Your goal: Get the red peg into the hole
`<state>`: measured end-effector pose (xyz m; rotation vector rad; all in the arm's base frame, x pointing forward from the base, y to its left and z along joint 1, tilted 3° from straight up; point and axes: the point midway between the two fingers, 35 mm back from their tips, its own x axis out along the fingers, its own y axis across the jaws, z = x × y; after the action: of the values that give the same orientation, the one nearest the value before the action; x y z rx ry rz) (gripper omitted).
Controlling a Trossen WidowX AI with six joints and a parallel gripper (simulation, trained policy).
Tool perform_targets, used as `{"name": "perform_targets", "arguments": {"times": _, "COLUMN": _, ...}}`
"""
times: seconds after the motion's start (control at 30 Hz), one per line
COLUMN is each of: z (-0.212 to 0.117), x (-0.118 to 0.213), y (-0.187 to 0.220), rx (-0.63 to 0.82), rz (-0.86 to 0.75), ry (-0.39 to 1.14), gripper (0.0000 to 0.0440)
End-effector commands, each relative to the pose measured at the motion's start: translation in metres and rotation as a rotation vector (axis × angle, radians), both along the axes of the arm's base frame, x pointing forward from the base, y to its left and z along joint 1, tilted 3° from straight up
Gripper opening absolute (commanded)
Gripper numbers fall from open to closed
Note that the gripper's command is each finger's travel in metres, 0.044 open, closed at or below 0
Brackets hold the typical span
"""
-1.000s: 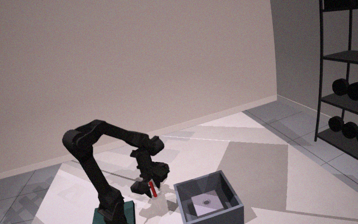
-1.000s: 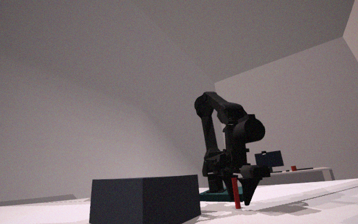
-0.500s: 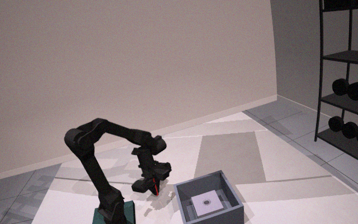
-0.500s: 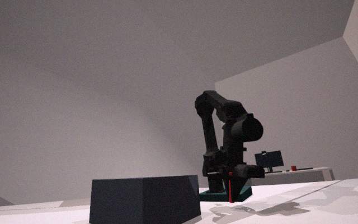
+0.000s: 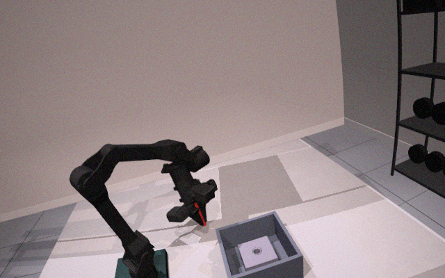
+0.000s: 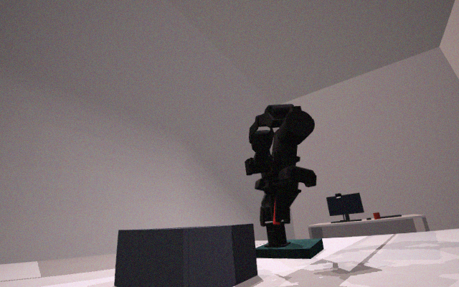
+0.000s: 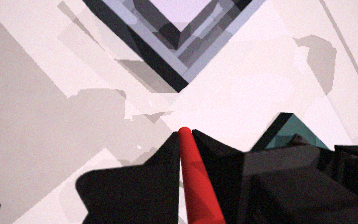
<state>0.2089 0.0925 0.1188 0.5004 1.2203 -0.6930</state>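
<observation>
Beside the box, outside it: one red peg (image 5: 200, 215) (image 6: 275, 213) (image 7: 196, 180), tilted, held between my two jaws (image 5: 202, 222) (image 6: 275, 219). Item, one open box (image 5: 283, 263) (image 6: 150, 256) (image 7: 165, 75), on the table (image 5: 348, 236) (image 6: 358, 258) (image 7: 240, 90). Item, one pale plate (image 5: 252, 258) (image 7: 179, 9) at its bottom, with one round hole, unfilled. Item, one green base (image 5: 160, 260) (image 6: 311, 251) (image 7: 285, 132) under my arm.

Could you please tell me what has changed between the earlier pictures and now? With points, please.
The gripper (image 5: 202, 222) (image 6: 275, 219) (image 7: 185, 134) has risen, carrying the peg (image 5: 200, 214) (image 6: 275, 213) (image 7: 197, 180) up between its fingers; a second ago, the peg was low beside the box (image 5: 285, 240) (image 6: 186, 255) (image 7: 150, 50). In the top view, the arm's (image 5: 135, 151) elbow has swung out to the left. The box and its plate (image 5: 259, 260) (image 7: 180, 10) look unmoved.
</observation>
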Motion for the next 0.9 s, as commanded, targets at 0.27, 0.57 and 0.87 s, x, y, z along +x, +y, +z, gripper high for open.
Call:
{"name": "perform_targets", "arguments": {"times": 0.27, "z": 0.028, "x": 0.033, "y": -0.035, "rx": -0.028, "rz": -0.13, "ry": -0.101, "gripper": 0.0}}
{"name": "perform_targets", "arguments": {"times": 0.57, "z": 0.034, "x": 0.062, "y": -0.069, "rx": -0.052, "rz": -0.211, "ry": -0.152, "gripper": 0.0}}
{"name": "perform_targets", "arguments": {"times": 0.87, "z": 0.025, "x": 0.087, "y": -0.103, "rx": -0.073, "rz": -0.235, "ry": -0.164, "gripper": 0.0}}
